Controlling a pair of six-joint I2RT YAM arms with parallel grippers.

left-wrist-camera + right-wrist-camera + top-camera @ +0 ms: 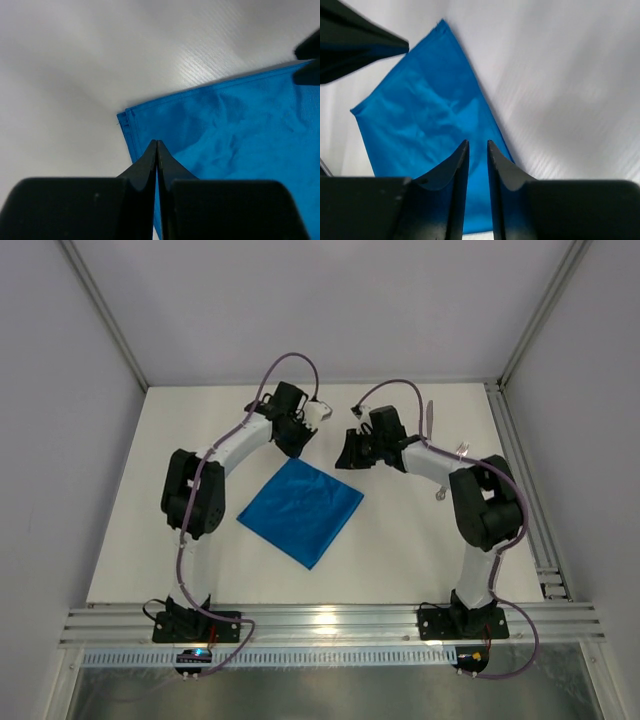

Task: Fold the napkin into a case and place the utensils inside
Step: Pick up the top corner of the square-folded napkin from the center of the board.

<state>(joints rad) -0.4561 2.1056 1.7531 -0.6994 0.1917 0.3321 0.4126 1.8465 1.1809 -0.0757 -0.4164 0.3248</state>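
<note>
The left gripper [157, 145], its fingers pressed together on nothing, sits at the far corner of the napkin [300, 510], a flat blue square lying mid-table. The right gripper [477, 145], fingers a narrow gap apart, stands just right of that corner. The utensils [430, 420] lie farther right on the white table [150, 540], enclosed by pale grey walls [60, 440].
</note>
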